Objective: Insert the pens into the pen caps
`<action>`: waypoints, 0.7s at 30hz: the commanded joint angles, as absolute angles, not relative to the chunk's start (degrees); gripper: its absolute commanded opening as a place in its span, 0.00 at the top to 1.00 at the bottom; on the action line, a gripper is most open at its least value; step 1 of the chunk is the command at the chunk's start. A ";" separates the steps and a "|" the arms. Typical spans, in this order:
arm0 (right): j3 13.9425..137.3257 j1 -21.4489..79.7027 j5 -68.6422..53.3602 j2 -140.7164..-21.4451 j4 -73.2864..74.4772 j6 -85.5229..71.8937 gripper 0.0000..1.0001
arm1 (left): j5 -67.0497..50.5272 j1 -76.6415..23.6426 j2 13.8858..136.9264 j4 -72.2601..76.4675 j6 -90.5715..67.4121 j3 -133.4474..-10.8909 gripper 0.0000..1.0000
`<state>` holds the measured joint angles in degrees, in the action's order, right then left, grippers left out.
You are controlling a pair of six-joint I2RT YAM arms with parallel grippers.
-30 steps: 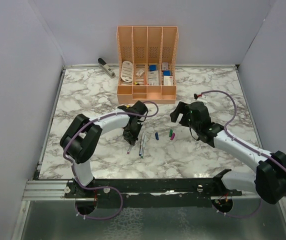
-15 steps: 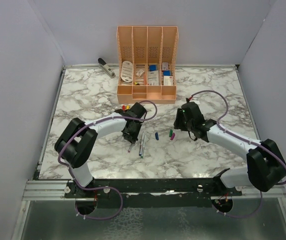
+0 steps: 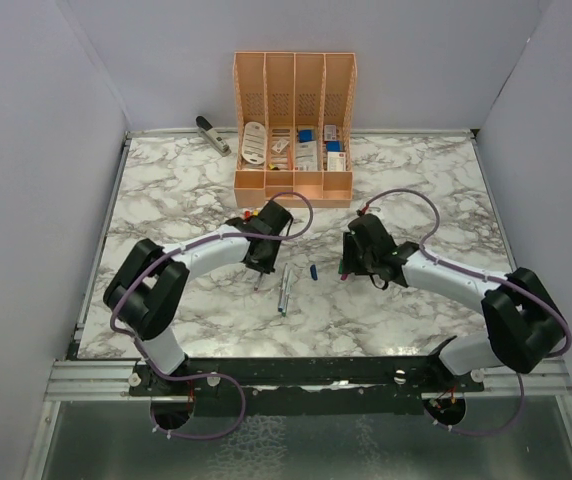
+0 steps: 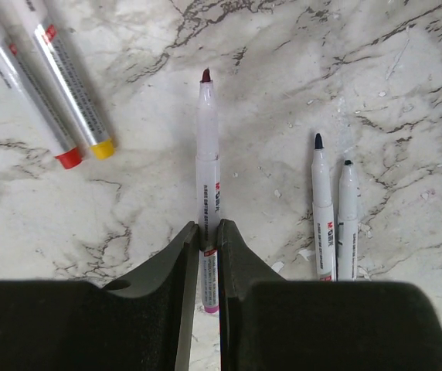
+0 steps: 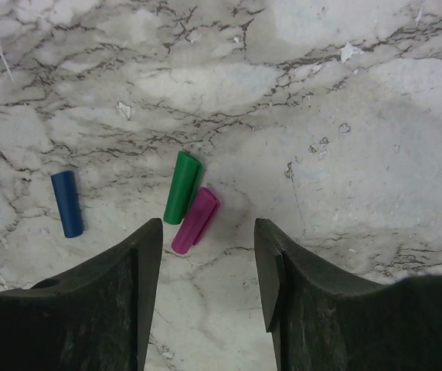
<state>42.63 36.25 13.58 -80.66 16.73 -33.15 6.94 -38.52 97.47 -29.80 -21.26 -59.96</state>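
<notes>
My left gripper (image 4: 208, 226) is shut on a thin white pen (image 4: 207, 166) with a bare dark red tip, held over the marble; in the top view this gripper (image 3: 259, 262) is left of centre. Two bare dark-tipped pens (image 4: 323, 216) lie side by side to its right. Two pens wearing a red cap (image 4: 69, 158) and a yellow cap (image 4: 102, 147) lie at upper left. My right gripper (image 5: 208, 228) is open, low over the magenta cap (image 5: 195, 220), which lies against the green cap (image 5: 182, 188). The blue cap (image 5: 67, 203) lies further left.
An orange desk organizer (image 3: 293, 130) with small items stands at the back centre of the marble table (image 3: 166, 200). A grey stapler (image 3: 212, 134) lies to its left. White walls close in both sides.
My right gripper has swung left and down over the green and magenta caps, and its jaws have narrowed. The left gripper has shifted slightly towards the back, still holding its pen.
</notes>
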 commanded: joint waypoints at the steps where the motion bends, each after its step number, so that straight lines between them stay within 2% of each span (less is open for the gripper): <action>1: 43.07 37.94 12.40 -82.68 19.08 -34.23 0.49 | 10.24 -37.52 92.44 -30.39 -21.18 -60.86 1.00; 21: 45.08 39.37 12.88 -89.09 18.84 -34.03 0.49 | 9.63 -34.45 88.83 -30.58 -20.66 -63.23 1.00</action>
<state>44.23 38.74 13.17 -87.26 19.55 -33.39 8.91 -34.81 90.15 -30.41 -21.08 -61.52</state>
